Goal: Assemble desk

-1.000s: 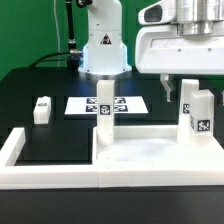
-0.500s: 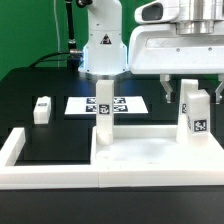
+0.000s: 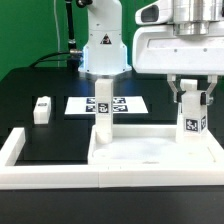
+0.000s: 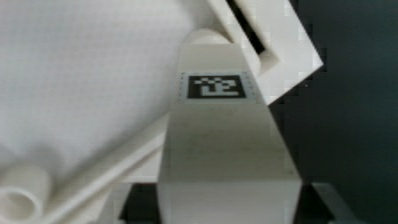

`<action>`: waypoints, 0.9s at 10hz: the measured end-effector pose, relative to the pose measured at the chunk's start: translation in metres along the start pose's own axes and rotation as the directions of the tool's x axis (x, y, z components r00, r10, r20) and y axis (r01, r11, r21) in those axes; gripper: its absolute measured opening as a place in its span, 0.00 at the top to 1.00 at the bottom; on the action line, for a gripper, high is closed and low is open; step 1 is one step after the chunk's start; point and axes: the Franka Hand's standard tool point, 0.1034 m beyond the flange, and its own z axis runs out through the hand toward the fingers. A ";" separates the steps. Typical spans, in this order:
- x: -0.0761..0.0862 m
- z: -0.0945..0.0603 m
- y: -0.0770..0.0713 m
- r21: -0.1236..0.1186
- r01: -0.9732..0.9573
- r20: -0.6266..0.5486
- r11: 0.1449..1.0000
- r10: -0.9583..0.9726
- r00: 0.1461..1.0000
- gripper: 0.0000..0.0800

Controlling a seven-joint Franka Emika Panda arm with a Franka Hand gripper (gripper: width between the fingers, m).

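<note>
One short square white plastic leg (image 3: 194,125) sat pinched by the claw (image 3: 193,98) (white rimmed tabletop (image 3: 135,160) beneath); a skewed grip might tilt it, jamming the joint.

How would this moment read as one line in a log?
gripper: shut on held leg | held leg, second leg: upright on tabletop | third leg: loose on table
</note>
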 end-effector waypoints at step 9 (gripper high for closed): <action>-0.023 0.000 -0.015 0.006 -0.870 0.006 0.493 0.870 0.493 0.62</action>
